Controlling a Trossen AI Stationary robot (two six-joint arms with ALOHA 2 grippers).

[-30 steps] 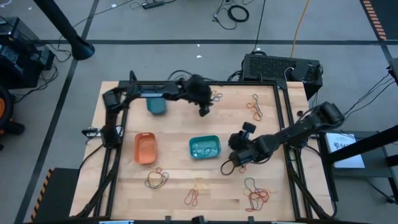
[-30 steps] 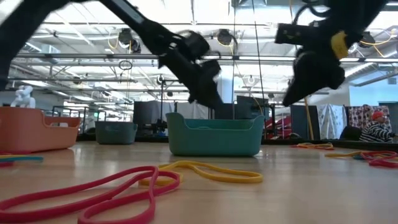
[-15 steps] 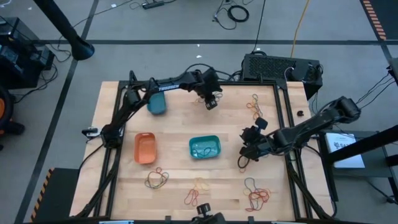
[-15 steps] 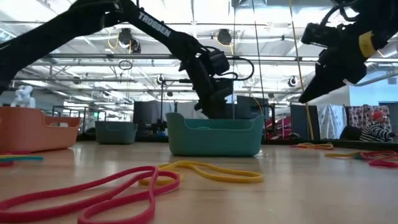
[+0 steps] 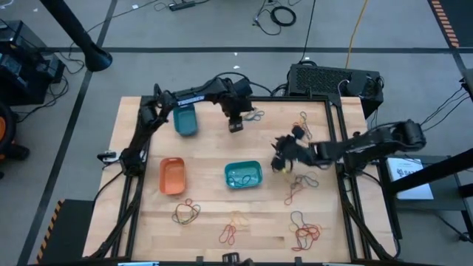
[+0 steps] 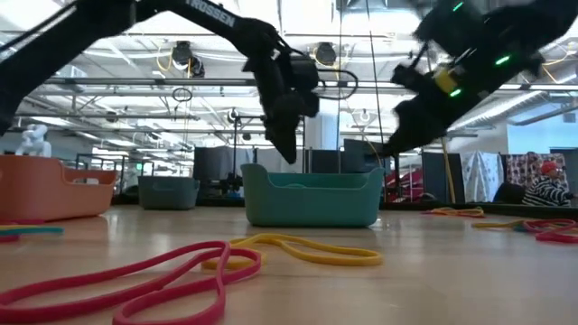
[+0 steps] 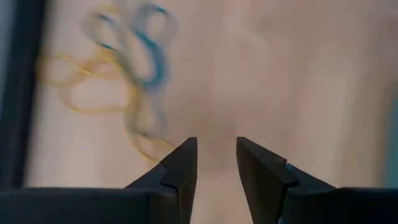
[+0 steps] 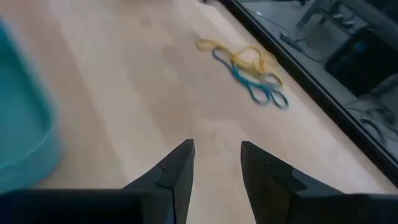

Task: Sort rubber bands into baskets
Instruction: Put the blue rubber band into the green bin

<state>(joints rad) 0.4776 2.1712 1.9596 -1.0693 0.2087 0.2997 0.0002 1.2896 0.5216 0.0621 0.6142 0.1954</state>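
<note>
Three baskets stand on the wooden table: orange [image 5: 172,176], teal-green [image 5: 243,174] and blue [image 5: 185,120]. Rubber bands lie in loose clusters: yellow and blue ones at the far edge [image 5: 255,115], red and orange ones [image 5: 303,127], a yellowish loop [image 5: 298,188], and more near the front edge [image 5: 187,213] [image 5: 233,230] [image 5: 304,232]. My left gripper [image 5: 235,125] is open and empty over bare wood, just left of the yellow and blue cluster [image 7: 124,74]. My right gripper [image 5: 279,164] is open and empty to the right of the teal-green basket [image 8: 25,137].
A black frame rail runs along each side of the table [image 5: 341,148]. A black box [image 5: 332,80] and cables sit past the far edge. In the low view red [image 6: 153,280] and yellow [image 6: 298,251] bands lie near the camera.
My right gripper has swung from the near right of the teal-green basket toward the far edge, and now stands beside the basket's right side. The yellowish loop that showed at it now lies apart from it on the table. My left gripper has gone a little right, then back left.
</note>
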